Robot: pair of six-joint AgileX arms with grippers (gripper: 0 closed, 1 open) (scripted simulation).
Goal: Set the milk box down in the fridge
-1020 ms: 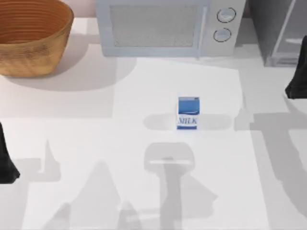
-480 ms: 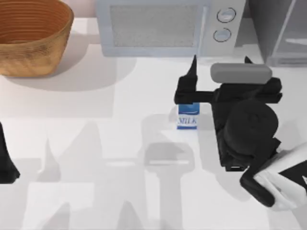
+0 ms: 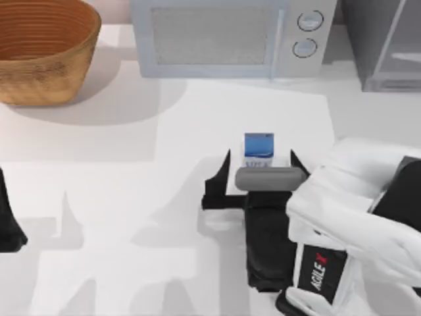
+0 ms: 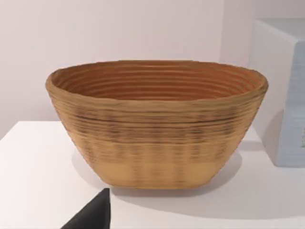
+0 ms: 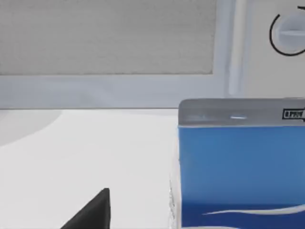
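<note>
The milk box stands upright on the white table, about midway across and a little to the right, in front of the microwave and well apart from it. Its lower band is hidden behind the right gripper in the top view.

The right arm reaches in from the table's lower right. Its gripper sits just on the near side of the box, fingers spread wide: one dark fingertip lies to the left of the carton and the other to its right, with clear table showing between each tip and the box. Nothing is clamped. In the right wrist view the blue carton looms close, with the microwave door and a dial behind it and one dark fingertip low in the frame.

The fridge stands at the back right corner, beside the microwave, well apart from the box.

The left arm is parked at the table's left edge; whether its gripper is open I cannot tell. A woven basket sits at the back left, and it faces the left wrist camera.
</note>
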